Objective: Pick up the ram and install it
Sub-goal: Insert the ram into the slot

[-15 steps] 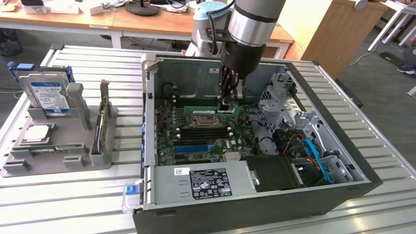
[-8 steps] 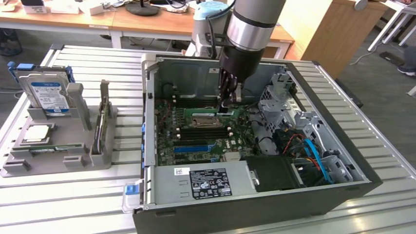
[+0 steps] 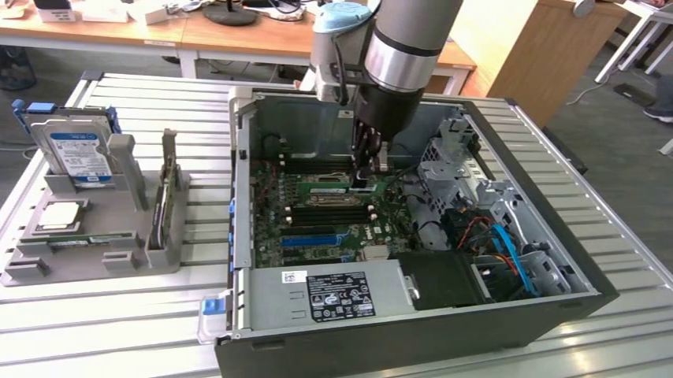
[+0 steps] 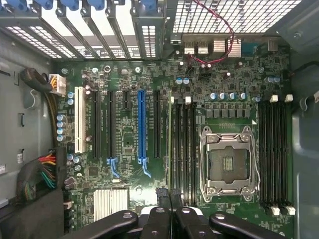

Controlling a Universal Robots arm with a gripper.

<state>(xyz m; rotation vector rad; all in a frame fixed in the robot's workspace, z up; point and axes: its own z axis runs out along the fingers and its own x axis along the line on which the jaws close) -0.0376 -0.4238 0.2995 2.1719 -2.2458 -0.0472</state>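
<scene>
ram [image 3: 324, 187] on edge held above motherboard [image 3: 315, 236], long axis exterior view's left-to-right | end effector [image 3: 368, 177] pinched together at ram's exterior view's right end | case [image 3: 239, 197] walls close around

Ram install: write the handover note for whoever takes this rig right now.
Gripper: shut, down inside the computer case, at one end of the ram.
Ram: upright in the gripper, held above the motherboard, not yet in a slot.
Done: ram picked up and brought to the slot.
Left: ram still to be seated in the slot; gripper not yet withdrawn.
</scene>
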